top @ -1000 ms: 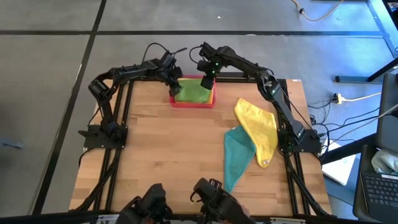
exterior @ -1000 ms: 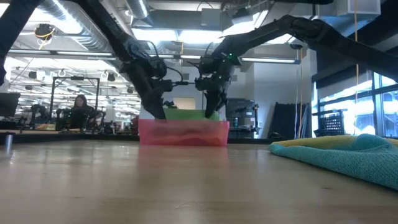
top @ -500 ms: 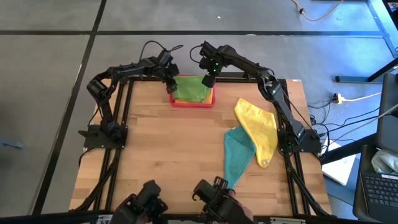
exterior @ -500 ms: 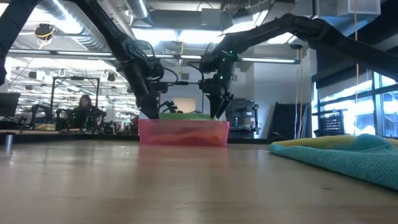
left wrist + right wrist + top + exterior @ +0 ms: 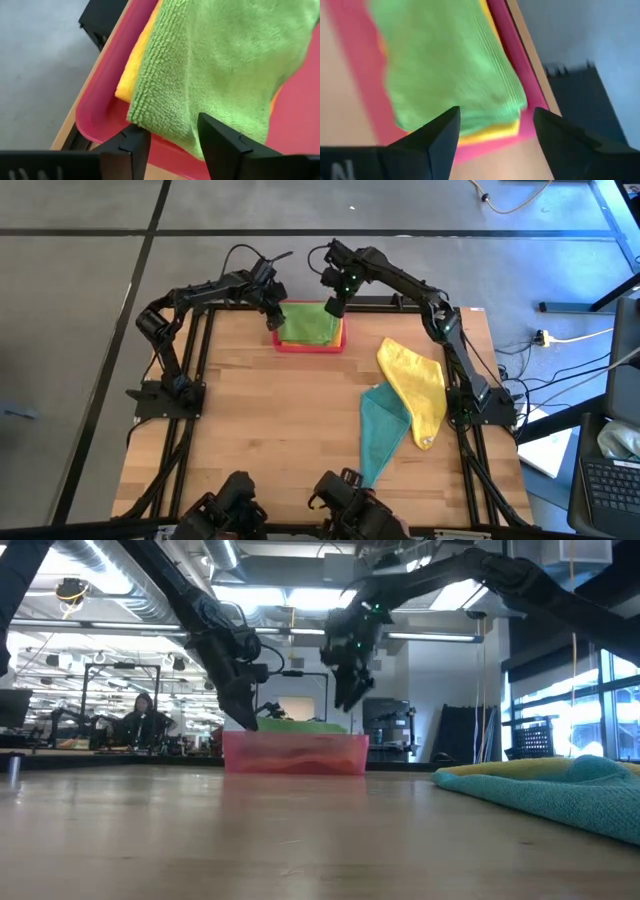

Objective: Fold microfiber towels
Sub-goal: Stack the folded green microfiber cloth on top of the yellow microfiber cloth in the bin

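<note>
Bright green towel (image 5: 308, 325), pink tray (image 5: 310, 346), yellow towel (image 5: 418, 385), teal towel (image 5: 380, 435)

Four towels can be counted. One bright green towel (image 5: 308, 325) lies on top in the single pink tray (image 5: 309, 346) at the table's (image 5: 270, 430) far edge, and one yellow towel (image 5: 135, 62) shows under it there. Any further cloth beneath those cannot be made out. Two more lie loose on the table near its right edge: one yellow towel (image 5: 417, 387) and one teal towel (image 5: 380, 432), touching each other. Two arms reach over the tray, with one left gripper (image 5: 274, 314) and one right gripper (image 5: 336, 304), both with fingers apart and nothing held.
</note>
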### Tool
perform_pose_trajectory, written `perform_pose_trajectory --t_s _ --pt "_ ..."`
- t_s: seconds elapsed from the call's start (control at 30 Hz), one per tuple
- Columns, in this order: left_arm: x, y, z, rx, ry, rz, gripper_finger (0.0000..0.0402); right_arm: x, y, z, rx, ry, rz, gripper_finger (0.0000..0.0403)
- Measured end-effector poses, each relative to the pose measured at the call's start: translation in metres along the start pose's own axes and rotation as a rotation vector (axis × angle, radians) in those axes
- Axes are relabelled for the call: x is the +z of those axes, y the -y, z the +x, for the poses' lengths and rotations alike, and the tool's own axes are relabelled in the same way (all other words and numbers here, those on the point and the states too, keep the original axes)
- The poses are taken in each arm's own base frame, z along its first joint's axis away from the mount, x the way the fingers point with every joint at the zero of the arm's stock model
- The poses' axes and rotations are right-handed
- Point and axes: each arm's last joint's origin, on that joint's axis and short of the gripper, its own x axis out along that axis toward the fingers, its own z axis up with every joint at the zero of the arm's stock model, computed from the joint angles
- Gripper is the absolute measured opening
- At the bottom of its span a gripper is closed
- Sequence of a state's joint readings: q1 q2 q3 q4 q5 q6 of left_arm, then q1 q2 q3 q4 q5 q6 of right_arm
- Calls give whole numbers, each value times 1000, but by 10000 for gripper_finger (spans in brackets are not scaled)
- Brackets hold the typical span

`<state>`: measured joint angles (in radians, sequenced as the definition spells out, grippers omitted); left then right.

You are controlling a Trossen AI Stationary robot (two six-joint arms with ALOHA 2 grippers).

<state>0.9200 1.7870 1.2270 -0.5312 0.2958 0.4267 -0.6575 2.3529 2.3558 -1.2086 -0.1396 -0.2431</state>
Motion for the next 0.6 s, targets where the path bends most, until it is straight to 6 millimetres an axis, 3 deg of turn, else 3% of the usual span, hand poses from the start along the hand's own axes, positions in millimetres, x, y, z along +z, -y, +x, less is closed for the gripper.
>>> perform_pose_trajectory --t_s 0.2,0.5,0.6 --pt "-2 -3 -1 -15 5 -12 212 15 -1 -9 51 177 -8 252" --pt "0 3 -1 28 -28 -9 274 40 -23 25 188 426 80 252" --pt "1 11 -14 74 -56 -7 279 38 -32 40 223 404 181 248"
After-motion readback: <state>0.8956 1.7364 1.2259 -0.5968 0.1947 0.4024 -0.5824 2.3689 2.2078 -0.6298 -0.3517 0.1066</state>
